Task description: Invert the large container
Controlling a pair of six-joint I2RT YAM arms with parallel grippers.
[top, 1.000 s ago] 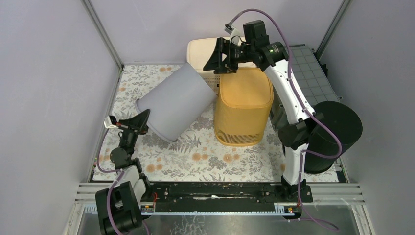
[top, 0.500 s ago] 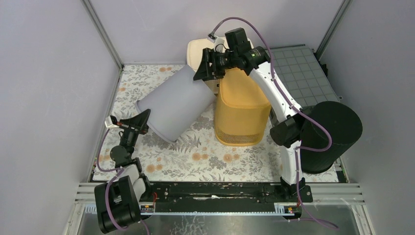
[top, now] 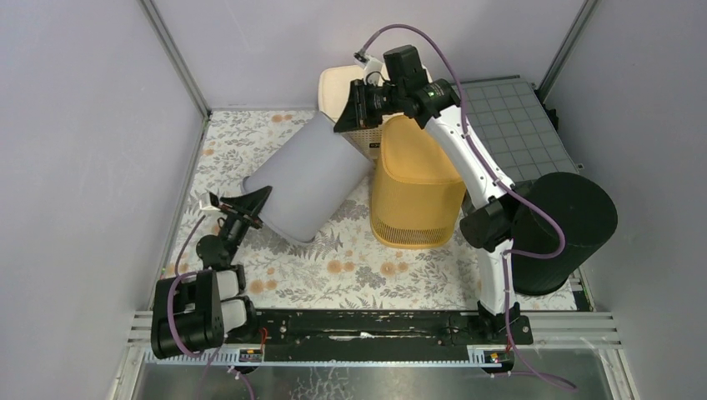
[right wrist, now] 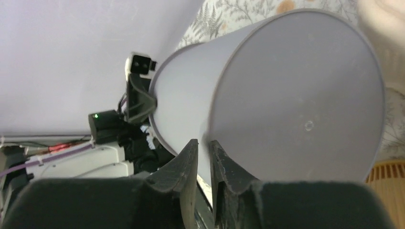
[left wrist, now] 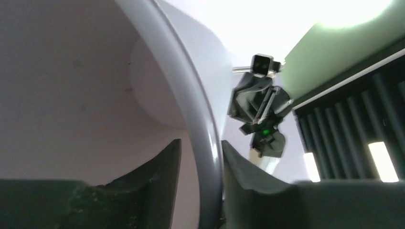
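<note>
The large container point(top: 304, 179) is a pale grey bucket lying tilted on the floral mat point(top: 350, 267), mouth toward the near left and base toward the back. My left gripper point(top: 250, 204) straddles its rim point(left wrist: 203, 95). Its jaws are open, with a gap on the inner side and the outer finger point(left wrist: 243, 171) against the wall. My right gripper point(top: 346, 117) sits at the upper edge of the base point(right wrist: 296, 95). Those fingers are drawn nearly together point(right wrist: 204, 140) on that edge. The left arm shows beyond the bucket's mouth in the right wrist view.
A yellow mesh basket point(top: 417, 183) stands right beside the bucket. Behind them are a cream box point(top: 346, 83) and a grey gridded panel point(top: 517, 117). A black cylinder point(top: 563, 225) stands at the right next to the right arm. Enclosure walls run down both sides.
The right gripper came left from over the yellow basket to the bucket's base and closed. The left gripper's jaws opened on the rim, and the bucket's mouth shifted slightly rightward.
</note>
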